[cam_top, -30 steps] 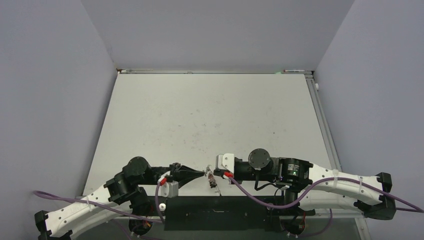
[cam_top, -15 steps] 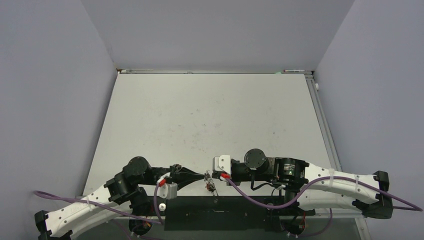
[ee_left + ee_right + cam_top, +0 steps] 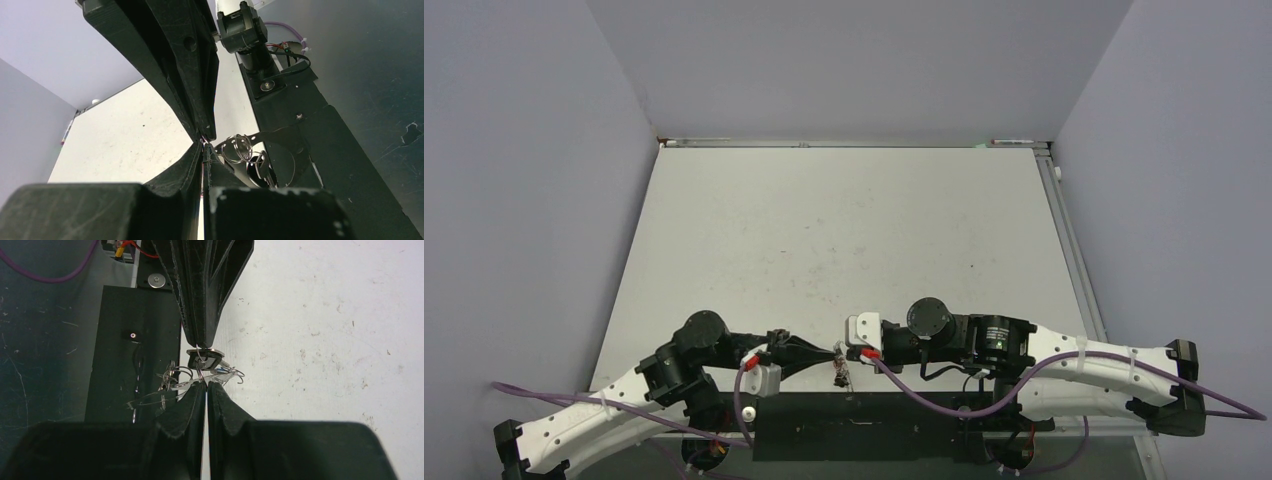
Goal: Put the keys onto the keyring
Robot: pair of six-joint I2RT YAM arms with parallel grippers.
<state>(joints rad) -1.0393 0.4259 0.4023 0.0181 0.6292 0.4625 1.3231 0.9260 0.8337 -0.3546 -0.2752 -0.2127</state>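
Note:
Both grippers meet tip to tip well above the table's near edge. My left gripper [image 3: 832, 352] [image 3: 204, 149] is shut on a thin silvery wire of the keyring [image 3: 199, 366]. That wire runs straight across to my right gripper [image 3: 848, 351] [image 3: 204, 385], which is shut on it too. The keys [image 3: 205, 359] [image 3: 841, 370], a small dark oval loop with short silvery pieces, hang on the wire between the two tips. Small silvery rings [image 3: 238, 148] and a dark-headed key [image 3: 261, 166] dangle beside them. No red or blue tags show clearly.
A black base plate [image 3: 874, 425] [image 3: 125, 315] lies right under the hanging bunch, at the near edge of the white table [image 3: 844, 230]. Purple cables [image 3: 944, 395] loop from both wrists. Grey walls close in the left, right and back sides.
Both grippers, still shut, have barely moved, and the hanging bunch is still between them. The right gripper has come down slightly.

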